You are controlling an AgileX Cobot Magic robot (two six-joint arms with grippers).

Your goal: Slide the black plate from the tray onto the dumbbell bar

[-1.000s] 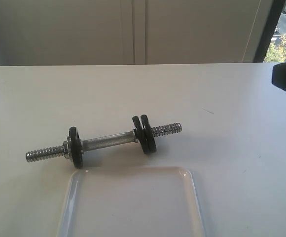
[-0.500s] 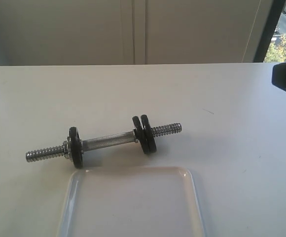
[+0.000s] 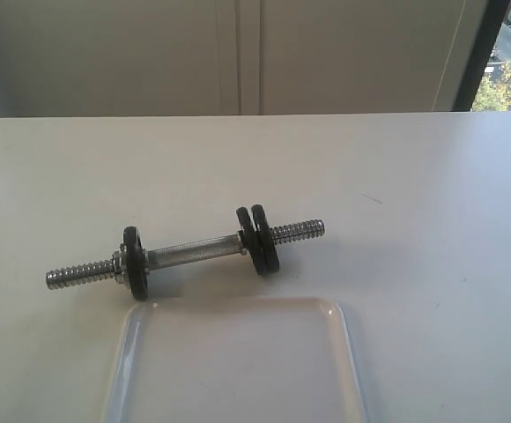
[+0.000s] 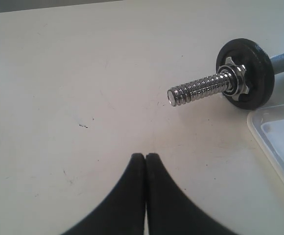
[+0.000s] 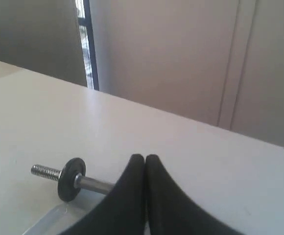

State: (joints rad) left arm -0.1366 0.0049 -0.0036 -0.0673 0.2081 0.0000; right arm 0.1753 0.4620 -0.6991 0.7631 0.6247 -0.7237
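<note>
Your left gripper (image 4: 145, 155) is clenched on nothing, fingers pressed together over the white table (image 3: 414, 194), near the threaded end of the dumbbell bar (image 3: 194, 248) that carries a star nut (image 4: 233, 80); your right gripper (image 5: 144, 156) is likewise pinched closed and empty. You find the black plate (image 3: 265, 241) upright on the bar's other end, right beside a matching disc (image 3: 246, 229); the bar lies on the table just beside the clear tray (image 3: 238, 301), apart from both grippers.
</note>
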